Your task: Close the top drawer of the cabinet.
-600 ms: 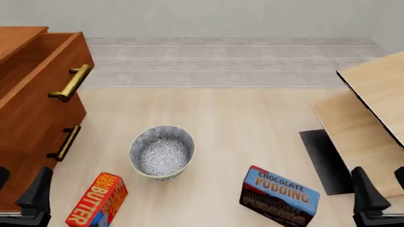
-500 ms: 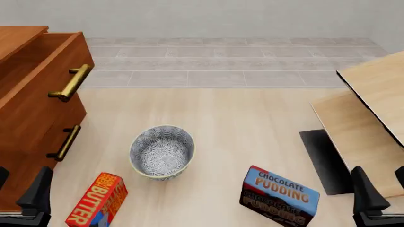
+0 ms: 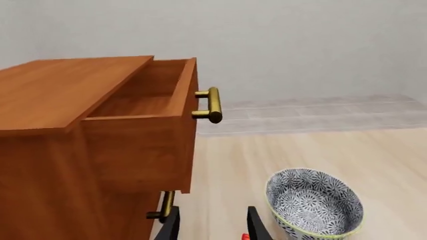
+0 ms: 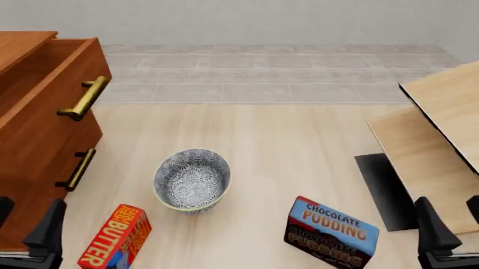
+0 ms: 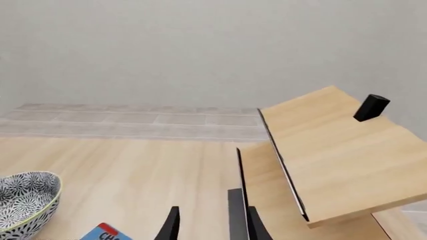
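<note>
The cabinet (image 4: 33, 140) stands at the left edge of the table (image 4: 284, 145), and its top drawer (image 4: 53, 106) is pulled out, its front jutting past the drawer below so that I can look down into the hollow wooden box. The brass handle (image 4: 84, 98) on that front points toward the middle of the table; the second handle (image 4: 78, 169) sits lower on the cabinet face. From the left wrist camera the drawer (image 3: 150, 130) shows the same way, hanging out from under the cabinet top (image 3: 67, 90), with its handle (image 3: 210, 105) sticking out to the side. The left gripper (image 4: 26, 235) hovers at the near-left corner, just beside the cabinet's base, touching nothing; its fingers (image 3: 172, 227) are spread apart with only air between them. The right gripper (image 4: 452, 232) hangs at the near-right corner, well apart from the cabinet, fingers (image 5: 172, 225) likewise parted and holding nothing. A patterned bowl (image 4: 192, 179) sits upright toward the near edge, left of centre. A butter box (image 4: 114, 238) lies near the left gripper at the near edge, and a pudding box (image 4: 333, 231) stands tilted nearer the right gripper. Pale wooden boards (image 4: 434, 140) lean along the right edge, with a dark strip (image 4: 385, 190) beneath them.
</note>
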You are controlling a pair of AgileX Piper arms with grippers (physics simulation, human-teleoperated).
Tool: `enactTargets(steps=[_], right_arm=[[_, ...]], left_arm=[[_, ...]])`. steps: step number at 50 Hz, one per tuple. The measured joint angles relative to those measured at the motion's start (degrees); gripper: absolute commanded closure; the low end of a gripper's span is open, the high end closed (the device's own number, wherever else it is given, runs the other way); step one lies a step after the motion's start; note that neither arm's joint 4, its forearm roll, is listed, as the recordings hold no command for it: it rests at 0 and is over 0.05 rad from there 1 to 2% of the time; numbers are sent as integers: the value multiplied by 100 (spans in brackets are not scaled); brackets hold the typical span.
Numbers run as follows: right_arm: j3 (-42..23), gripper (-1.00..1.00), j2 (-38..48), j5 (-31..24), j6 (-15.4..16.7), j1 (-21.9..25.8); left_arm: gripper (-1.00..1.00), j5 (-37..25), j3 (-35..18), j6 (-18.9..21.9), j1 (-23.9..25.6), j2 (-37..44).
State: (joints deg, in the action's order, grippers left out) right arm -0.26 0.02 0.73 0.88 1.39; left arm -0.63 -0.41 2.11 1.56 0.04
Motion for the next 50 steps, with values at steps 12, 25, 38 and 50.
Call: enactTargets(steps=[12,25,38,50], right_arm=[[8,-100,0,15,11,69],[15,-100,-1,11,12,152],[18,-100,-1,19,22,208],[19,-100,-1,47,24,283]], left_arm=[[-100,-24,-27,228,268,0],[-100,-89,-73,440,440,15],[-100,-78,-133,685,536,96],[-100,5,-187,891,625,214]])
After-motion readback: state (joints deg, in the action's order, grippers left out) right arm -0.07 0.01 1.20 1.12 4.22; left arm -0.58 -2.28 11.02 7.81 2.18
